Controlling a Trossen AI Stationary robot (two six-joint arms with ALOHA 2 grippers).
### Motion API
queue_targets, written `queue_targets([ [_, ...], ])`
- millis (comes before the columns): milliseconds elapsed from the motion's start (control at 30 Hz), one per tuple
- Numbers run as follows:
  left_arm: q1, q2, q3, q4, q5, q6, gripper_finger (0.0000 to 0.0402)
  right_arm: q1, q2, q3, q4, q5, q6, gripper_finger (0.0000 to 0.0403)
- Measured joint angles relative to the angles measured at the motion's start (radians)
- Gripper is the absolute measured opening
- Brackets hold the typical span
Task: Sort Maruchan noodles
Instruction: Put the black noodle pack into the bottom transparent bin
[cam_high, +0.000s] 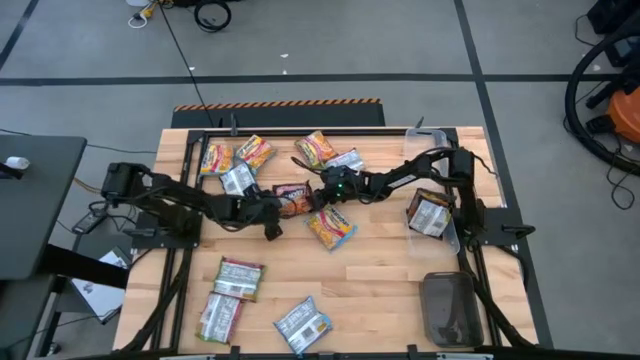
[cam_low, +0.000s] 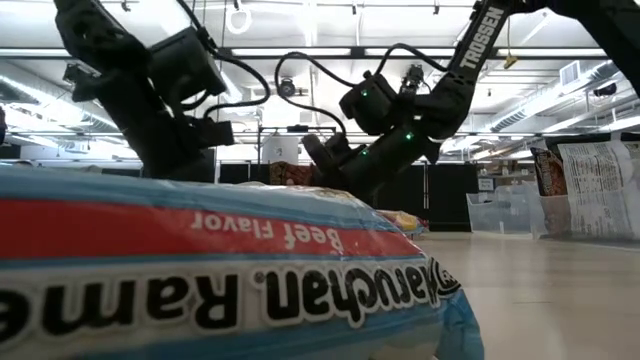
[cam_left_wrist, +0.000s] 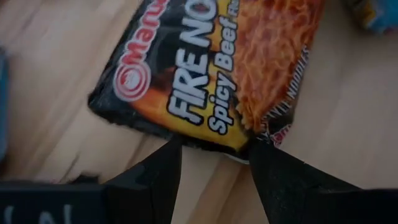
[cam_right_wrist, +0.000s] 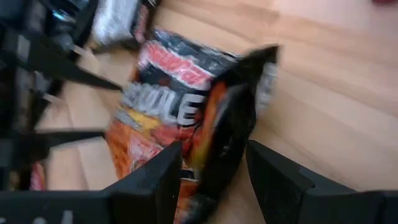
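Observation:
A dark brown-red Fire Noodles packet lies mid-table between my two grippers. My right gripper comes from the right and is part open around its raised end. My left gripper comes from the left, open, its fingertips at the packet's opposite edge. An orange-yellow packet lies just near of them. Several more packets lie along the far side and near edge. A pale blue packet fills the low view's foreground. My right gripper has the dark packet's right end between its two fingers, coming at a downward slant from the table's right. That end stands raised and bent up between them; the rest of the packet slopes down onto the table. My left gripper: whether its fingertips touch the packet's edge I cannot tell.
A clear tray at the right edge holds a silver-white packet. A dark tray sits at the near right corner. Bare wood shows between the centre and the near packets. A metal frame borders the table.

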Motion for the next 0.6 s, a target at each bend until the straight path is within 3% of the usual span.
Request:
queue_targets([
  [233,0.006,0.042,0.001,0.037,0.026,0.000,0.0192,0.000,-0.005,0.000,0.059,-0.013,-0.001,0.0153],
  [600,0.001,0.032,0.001,0.025,0.033,-0.007,0.0192,0.014,-0.025,0.001,0.050,0.001,-0.165,0.0009],
])
